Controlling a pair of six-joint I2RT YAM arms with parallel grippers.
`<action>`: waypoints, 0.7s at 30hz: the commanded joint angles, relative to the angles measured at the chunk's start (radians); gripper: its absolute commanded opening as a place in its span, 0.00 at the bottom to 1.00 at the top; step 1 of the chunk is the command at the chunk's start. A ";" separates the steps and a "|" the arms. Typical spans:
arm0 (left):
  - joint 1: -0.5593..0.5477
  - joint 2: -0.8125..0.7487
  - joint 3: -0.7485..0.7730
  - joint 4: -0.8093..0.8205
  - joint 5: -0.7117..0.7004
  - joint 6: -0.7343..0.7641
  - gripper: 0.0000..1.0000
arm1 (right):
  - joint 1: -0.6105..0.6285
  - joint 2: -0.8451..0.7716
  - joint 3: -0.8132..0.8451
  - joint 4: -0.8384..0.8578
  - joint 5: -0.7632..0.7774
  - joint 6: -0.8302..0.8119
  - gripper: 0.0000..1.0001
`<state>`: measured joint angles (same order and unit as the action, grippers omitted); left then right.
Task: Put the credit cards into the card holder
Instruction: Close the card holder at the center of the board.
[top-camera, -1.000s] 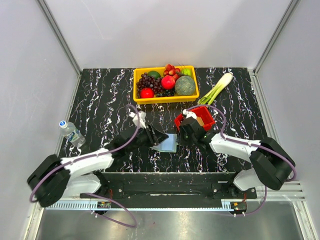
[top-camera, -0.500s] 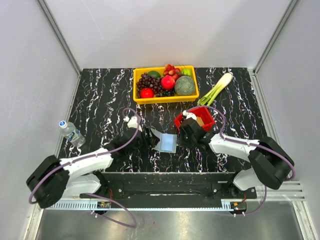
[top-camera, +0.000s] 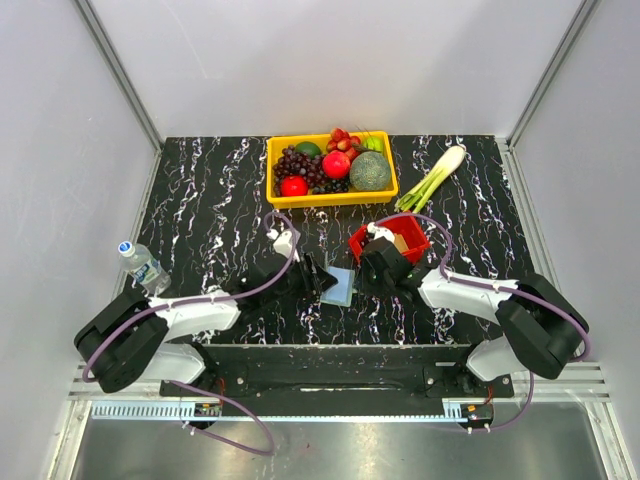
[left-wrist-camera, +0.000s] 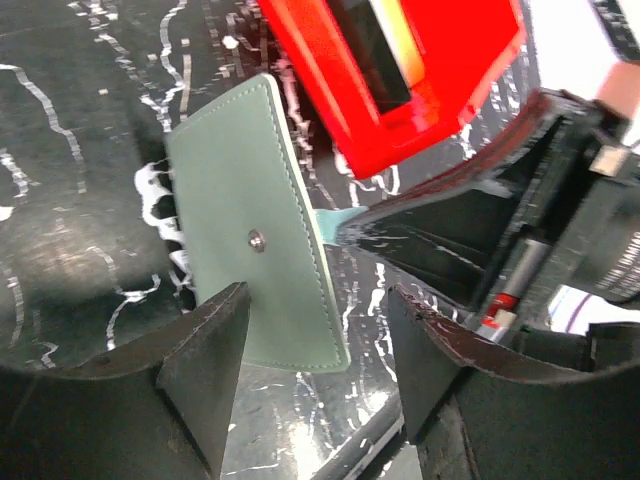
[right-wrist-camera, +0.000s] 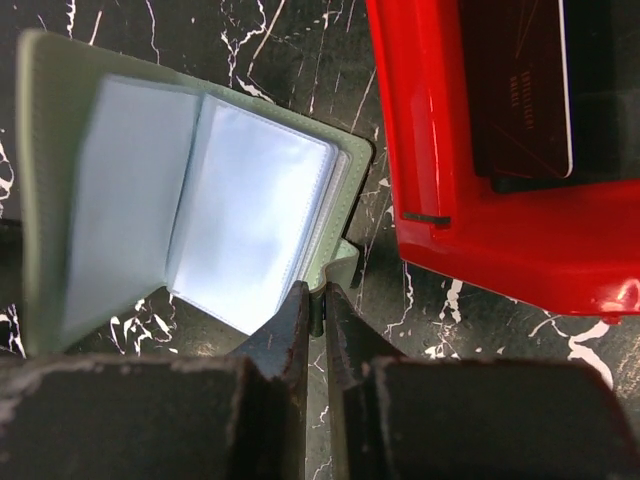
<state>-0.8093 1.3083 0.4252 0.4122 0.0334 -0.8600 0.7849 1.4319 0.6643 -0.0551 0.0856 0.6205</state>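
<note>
Beside the red basket (right-wrist-camera: 480, 230), right gripper (right-wrist-camera: 318, 310) pinches the card holder (right-wrist-camera: 200, 190), left gripper (left-wrist-camera: 318, 310) stands open; credit card (right-wrist-camera: 520, 90) print unreadable.

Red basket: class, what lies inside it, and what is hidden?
Inside the red basket lies a dark card; the left wrist view shows an orange card edge-on beside it. Anything beneath the cards is covered.

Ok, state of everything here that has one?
Grey-green soft card holder: open, sleeves showing.
Right gripper: shut on the holder's edge.
Left gripper: open, at the holder's cover.
Thin plastic credit cards: lying in the basket.
Red plastic basket: upright, cards inside.
Clear plastic water bottle: capped, upright.
</note>
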 joint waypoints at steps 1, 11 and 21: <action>-0.013 0.011 0.010 0.168 0.091 0.026 0.61 | 0.005 -0.013 -0.005 0.046 0.000 0.028 0.10; -0.042 0.273 0.075 0.233 0.207 -0.037 0.48 | 0.005 -0.109 -0.089 0.095 0.095 0.134 0.12; -0.057 0.273 0.069 0.198 0.157 -0.044 0.47 | 0.005 -0.058 -0.040 0.101 0.043 0.067 0.13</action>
<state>-0.8570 1.6016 0.4767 0.6212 0.2043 -0.9180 0.7849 1.3289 0.5591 0.0124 0.1368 0.7227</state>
